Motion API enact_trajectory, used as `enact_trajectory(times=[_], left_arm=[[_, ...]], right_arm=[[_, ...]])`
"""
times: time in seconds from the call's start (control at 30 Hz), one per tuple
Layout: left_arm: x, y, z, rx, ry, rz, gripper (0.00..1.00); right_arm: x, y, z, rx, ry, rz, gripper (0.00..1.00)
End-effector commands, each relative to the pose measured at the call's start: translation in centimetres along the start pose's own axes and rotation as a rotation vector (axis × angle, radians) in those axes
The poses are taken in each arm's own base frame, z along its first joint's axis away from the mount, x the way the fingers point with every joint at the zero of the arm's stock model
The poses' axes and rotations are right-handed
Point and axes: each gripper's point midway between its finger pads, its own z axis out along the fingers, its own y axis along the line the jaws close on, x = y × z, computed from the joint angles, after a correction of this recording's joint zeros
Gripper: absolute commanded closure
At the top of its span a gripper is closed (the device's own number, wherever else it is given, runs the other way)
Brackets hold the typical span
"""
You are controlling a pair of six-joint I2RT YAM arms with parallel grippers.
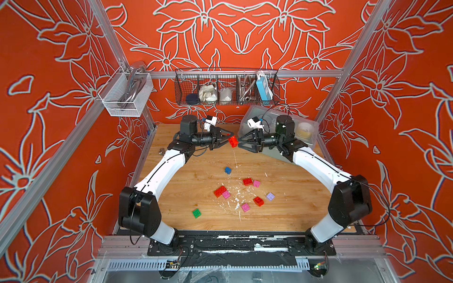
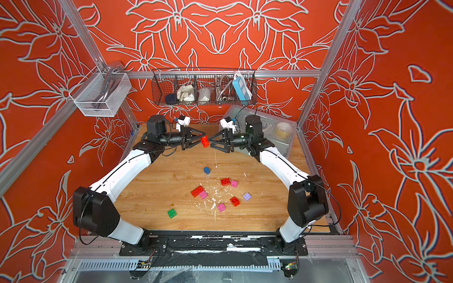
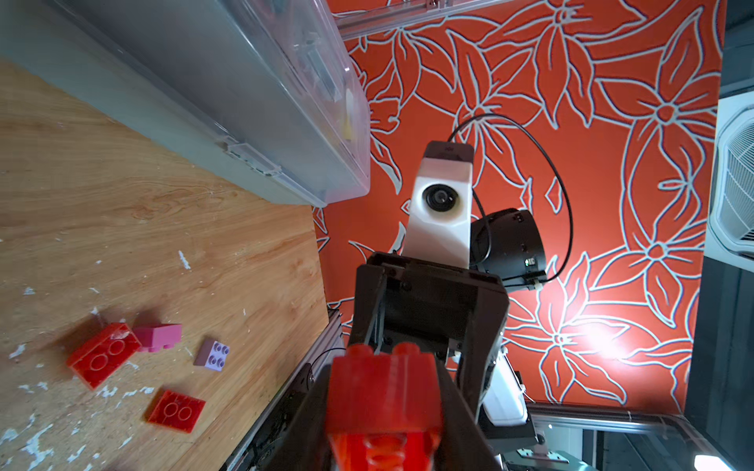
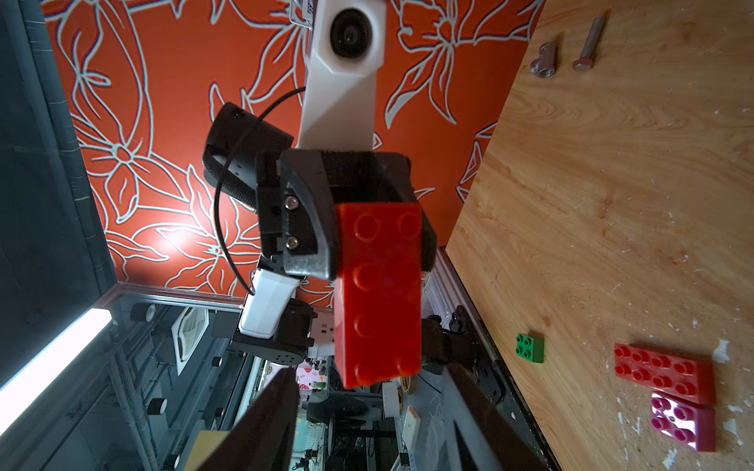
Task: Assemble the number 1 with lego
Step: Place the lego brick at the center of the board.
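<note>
My left gripper [image 1: 230, 140] is shut on one end of a long red lego brick [image 1: 233, 141], held in the air over the back of the table [image 1: 294, 196]. The left wrist view shows that brick [image 3: 383, 395] wedged between the jaws. My right gripper [image 1: 239, 142] faces it, open. In the right wrist view the brick's free end [image 4: 379, 318] reaches just between the spread fingertips [image 4: 285, 391] without touching them. Loose lego lies on the table: blue [image 1: 228, 170], red [image 1: 247, 181], a longer red [image 1: 220, 191], pink [image 1: 245, 207], lilac [image 1: 270, 196] and green [image 1: 196, 213].
A clear plastic bin [image 1: 304, 129] stands at the back right behind the right arm. A wire basket [image 1: 226, 88] and a white mesh basket [image 1: 125, 95] hang on the frame. Metal bolts [image 4: 589, 43] lie near the table's left edge. White flecks dot the wood.
</note>
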Motion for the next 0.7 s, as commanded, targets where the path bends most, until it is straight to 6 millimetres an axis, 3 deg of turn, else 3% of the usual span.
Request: enact_trajectory(times=[0.0, 0.67], left_arm=[[0.6, -3.4, -0.3, 0.076, 0.021, 0.085, 0.79], [0.9, -4.3, 1.0, 0.109, 0.042, 0.098, 0.81]], right_arm=[[-0.2, 1.1, -0.1, -0.024, 0.019, -0.003, 0.40], [-0.9, 2.0, 0.2, -0.054, -0.019, 0.002, 0.50]])
